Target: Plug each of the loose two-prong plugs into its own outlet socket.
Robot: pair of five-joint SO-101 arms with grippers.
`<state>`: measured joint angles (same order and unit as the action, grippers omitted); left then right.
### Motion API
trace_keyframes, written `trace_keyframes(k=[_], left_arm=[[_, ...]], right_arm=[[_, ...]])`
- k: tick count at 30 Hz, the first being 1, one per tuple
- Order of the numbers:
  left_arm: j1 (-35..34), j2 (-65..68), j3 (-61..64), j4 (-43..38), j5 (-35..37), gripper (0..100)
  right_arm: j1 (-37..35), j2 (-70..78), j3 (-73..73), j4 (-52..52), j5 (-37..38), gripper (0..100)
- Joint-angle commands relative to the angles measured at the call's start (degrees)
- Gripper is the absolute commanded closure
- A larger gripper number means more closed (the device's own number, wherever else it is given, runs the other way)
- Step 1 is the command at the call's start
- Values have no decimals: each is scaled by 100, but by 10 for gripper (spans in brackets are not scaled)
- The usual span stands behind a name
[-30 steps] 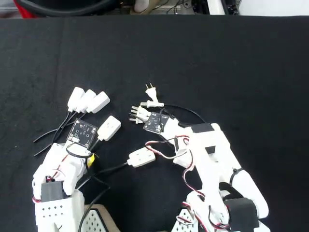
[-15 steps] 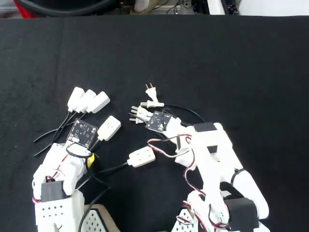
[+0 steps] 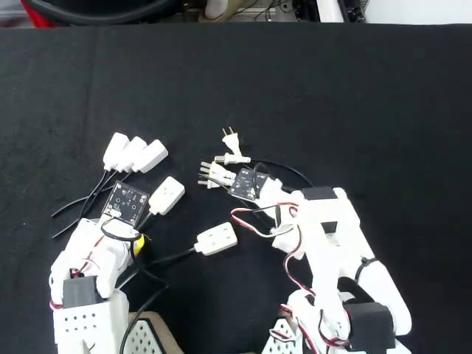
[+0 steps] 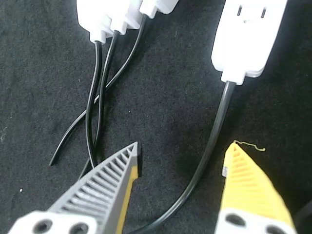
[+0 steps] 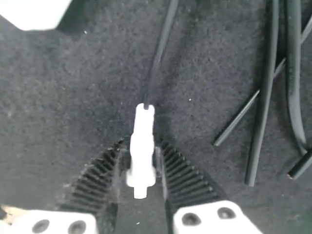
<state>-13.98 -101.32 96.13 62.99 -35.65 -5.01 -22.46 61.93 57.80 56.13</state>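
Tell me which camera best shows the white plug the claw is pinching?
The right wrist view: the plug sits close up between the right gripper's fingers, cord trailing away. The high view shows it tiny among other plugs at that arm's tip. The left wrist view faces an outlet socket.

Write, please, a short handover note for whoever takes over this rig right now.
Left claw: open, over the cord of one outlet socket.
Right claw: shut on a white plug, among the loose plugs at mid-table.
A second socket lies between the arms. Three white corded pieces lie side by side ahead of the left arm.
Done: one plug grasped.
Left: no plug sits in either of those two sockets; every plug is yet to go in.
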Motion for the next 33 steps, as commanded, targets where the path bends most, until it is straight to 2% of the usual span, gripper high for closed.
trace_keyframes(k=[1,7,11,15,20,26,33], left_arm=[[-4,-9,31,-44,-35,719],[-4,-9,31,-44,-35,719],[-4,-9,31,-44,-35,719],[-4,-9,31,-44,-26,719],[13,-9,31,-70,-18,719],[629,-9,13,-88,18,719],[1587,-18,-426,-387,765,719]], right_arm=[[79,-31,-286,-9,44,985],[70,-40,-347,-9,-9,986],[70,-488,-303,0,-624,986],[70,-1666,136,158,-791,986],[79,-3899,673,791,-958,987],[-422,-6062,629,1240,-2295,987],[-1248,-6290,251,79,-4273,987]])
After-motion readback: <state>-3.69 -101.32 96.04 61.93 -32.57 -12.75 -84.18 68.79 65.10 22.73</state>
